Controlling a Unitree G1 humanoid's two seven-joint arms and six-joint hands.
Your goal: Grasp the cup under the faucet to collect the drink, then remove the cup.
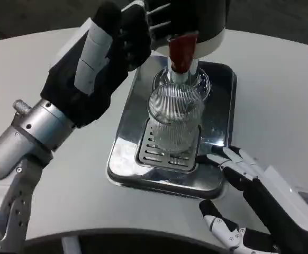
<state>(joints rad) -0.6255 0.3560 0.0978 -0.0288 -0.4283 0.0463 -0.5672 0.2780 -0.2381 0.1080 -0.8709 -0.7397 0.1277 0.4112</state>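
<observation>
My clear ribbed glass cup (174, 119) stands upright on the slotted grate of a shiny steel drip tray (220, 174), directly beneath the red-handled faucet (181, 53) of a black and white drink dispenser (204, 24). Its long axis is vertical, mouth up, just below the spout. I cannot tell whether any drink has collected in it.

My right robot hand (238, 185) is held above the white counter (281, 90), at the tray's near right corner. Its white and black fingers are spread apart and hold nothing; the fingertips (223, 153) reach toward the grate's edge. From this robot hand the cup lies up and to the left, near but clearly apart, with the tray's raised rim between us.

My left robot hand (119, 39) is raised high, to the left of the faucet and above the cup's level. Its dark fingers are near the dispenser's front, beside the red handle. I cannot tell whether they are pressing or gripping anything, but they are spread open.

I judge the right robot hand to be the nearer one for the grasp. Since the cup is upright, the approach would be sideways, from its right, fingers wrapping the ribbed wall. The glass may be slippery, and the faucet close overhead leaves little room to lift; sliding out toward me seems safer.
</observation>
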